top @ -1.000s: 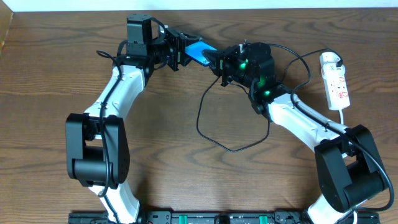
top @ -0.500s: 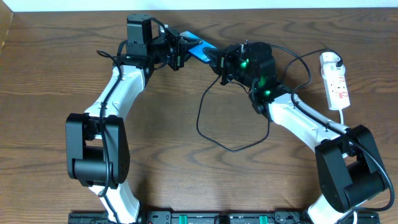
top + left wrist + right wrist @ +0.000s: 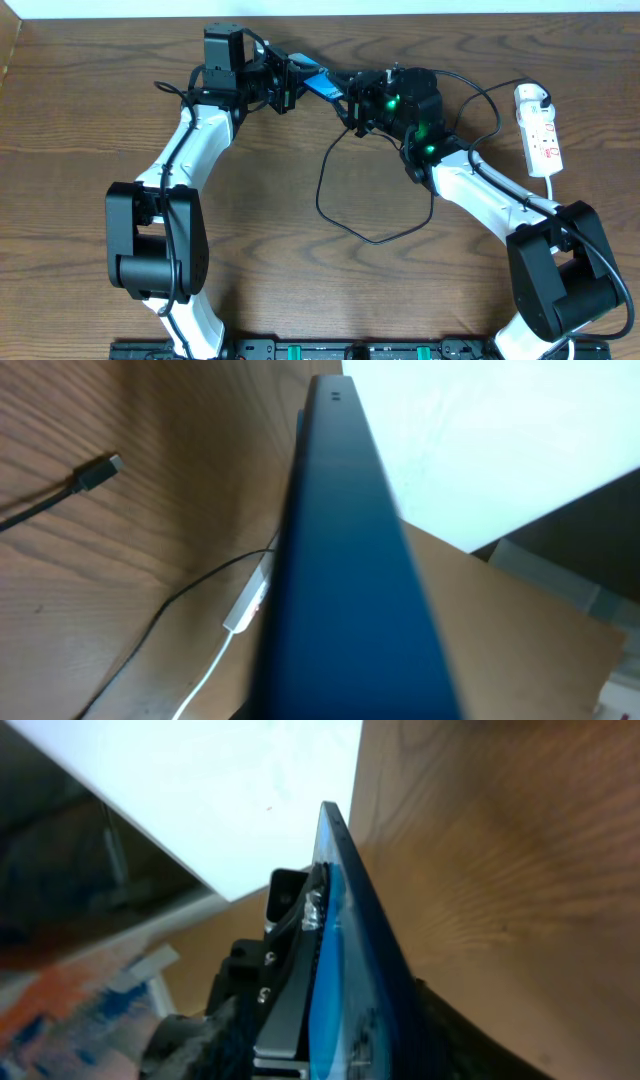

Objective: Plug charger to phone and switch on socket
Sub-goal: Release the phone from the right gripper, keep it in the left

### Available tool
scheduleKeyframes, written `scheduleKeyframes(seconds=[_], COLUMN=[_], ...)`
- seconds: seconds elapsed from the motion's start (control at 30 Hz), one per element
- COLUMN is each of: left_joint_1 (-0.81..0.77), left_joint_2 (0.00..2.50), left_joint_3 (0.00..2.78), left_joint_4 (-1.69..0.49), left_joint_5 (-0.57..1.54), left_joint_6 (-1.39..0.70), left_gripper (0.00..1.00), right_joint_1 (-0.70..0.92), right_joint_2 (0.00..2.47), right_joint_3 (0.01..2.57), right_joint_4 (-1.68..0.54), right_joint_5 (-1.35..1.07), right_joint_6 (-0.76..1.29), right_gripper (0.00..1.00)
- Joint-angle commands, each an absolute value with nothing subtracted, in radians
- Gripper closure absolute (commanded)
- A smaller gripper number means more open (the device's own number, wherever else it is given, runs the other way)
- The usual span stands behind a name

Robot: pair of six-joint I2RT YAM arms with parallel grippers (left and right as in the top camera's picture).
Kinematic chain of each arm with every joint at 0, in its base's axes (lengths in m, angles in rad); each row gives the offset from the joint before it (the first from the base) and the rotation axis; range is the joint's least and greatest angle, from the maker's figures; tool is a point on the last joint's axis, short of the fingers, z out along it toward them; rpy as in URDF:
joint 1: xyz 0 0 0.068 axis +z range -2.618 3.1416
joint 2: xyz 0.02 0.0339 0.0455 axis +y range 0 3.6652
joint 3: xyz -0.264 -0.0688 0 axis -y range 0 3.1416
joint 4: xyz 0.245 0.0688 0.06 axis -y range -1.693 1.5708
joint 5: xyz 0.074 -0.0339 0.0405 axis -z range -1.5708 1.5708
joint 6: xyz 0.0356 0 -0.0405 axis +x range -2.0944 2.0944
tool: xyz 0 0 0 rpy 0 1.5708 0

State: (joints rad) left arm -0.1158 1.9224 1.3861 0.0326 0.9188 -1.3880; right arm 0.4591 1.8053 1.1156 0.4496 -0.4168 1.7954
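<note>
The left gripper (image 3: 296, 85) is pressed together on the phone (image 3: 320, 82) and holds it on edge close to the far edge of the tabletop (image 3: 80, 200). In the left wrist view the phone's dark side runs up the middle of the frame and hides the gripper itself. The right gripper (image 3: 353, 102) sits at the phone's other end; it is spread. The charger (image 3: 335, 205) loops over open wood between the arms, its plug tip (image 3: 103, 467) lying loose. The socket (image 3: 540, 128) lies well apart, at the right.
</note>
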Motion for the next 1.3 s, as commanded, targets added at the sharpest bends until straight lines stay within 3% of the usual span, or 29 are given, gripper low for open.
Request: scheduleKeyframes(seconds=[0.0,0.17,0.37,0.53,0.67,0.8,1.03,1.27], left_joint_1=[-0.097,-0.045,0.027,0.076,0.105,0.136,0.178,0.180], left_joint_2=[1.894,1.894,1.894,1.894,1.894,1.894,1.894,1.894], left_joint_3=[1.392,1.392,1.392,1.392,1.392,1.392,1.392,1.392], left_joint_4=[0.040,0.040,0.039,0.039,0.039,0.039,0.039,0.039], left_joint_5=[0.988,1.120,1.271,1.382,1.425,1.429,1.433,1.437], left_joint_6=[-1.282,-1.156,-1.059,-0.994,-0.980,-0.980,-0.980,-0.980], left_gripper=[0.93,0.93,0.93,0.93,0.93,0.93,0.93,0.93], right_joint_1=[0.451,0.408,0.350,0.329,0.331,0.331,0.342,0.350], right_joint_2=[1.779,1.779,1.779,1.779,1.779,1.779,1.781,1.858], right_joint_3=[1.133,1.133,1.133,1.133,1.133,1.148,1.395,1.685], right_joint_4=[0.431,0.259,0.075,-0.078,-0.190,-0.279,-0.626,-0.815], right_joint_5=[-0.440,-0.472,-0.489,-0.519,-0.518,-0.507,-0.349,-0.265], right_joint_6=[1.621,1.425,1.082,0.787,0.654,0.605,0.485,0.442], right_gripper=[0.44,0.25,0.20,0.21,0.28,0.30,0.32,0.43])
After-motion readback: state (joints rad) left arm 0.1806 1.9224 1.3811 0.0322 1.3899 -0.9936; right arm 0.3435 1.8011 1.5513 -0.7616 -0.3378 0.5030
